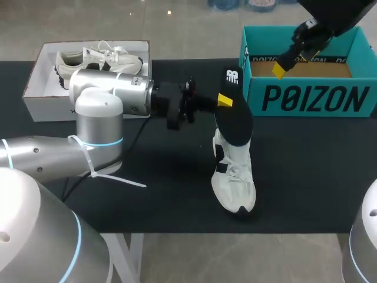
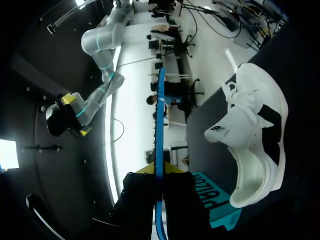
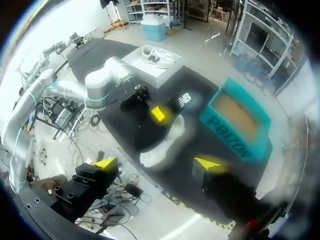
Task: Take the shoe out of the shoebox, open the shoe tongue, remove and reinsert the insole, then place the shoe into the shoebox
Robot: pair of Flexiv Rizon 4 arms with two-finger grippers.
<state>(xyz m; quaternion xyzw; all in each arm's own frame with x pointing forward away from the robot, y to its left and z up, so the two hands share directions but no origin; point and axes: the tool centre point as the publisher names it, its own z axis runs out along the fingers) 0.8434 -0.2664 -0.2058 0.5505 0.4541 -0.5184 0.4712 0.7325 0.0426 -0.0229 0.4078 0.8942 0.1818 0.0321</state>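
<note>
My left gripper [image 1: 224, 101] is shut on a black insole [image 1: 234, 112], holding it roughly flat above the white shoe [image 1: 234, 177], which lies on the black table. In the left wrist view the insole [image 2: 160, 125] runs edge-on between the fingers of this gripper [image 2: 160, 172], with the shoe [image 2: 255, 145] off to one side. My right gripper [image 1: 291, 62] hangs open over the teal shoebox [image 1: 306, 97]. From high up, the right wrist view looks between its open fingertips [image 3: 157, 164] at the shoe [image 3: 162, 147], insole [image 3: 182, 102] and shoebox [image 3: 237, 122].
A white box [image 1: 41, 88] holding a second white shoe [image 1: 100, 59] stands at the table's back left, behind my left arm. The teal shoebox's inside looks bare. The table's front edge runs just below the shoe's toe.
</note>
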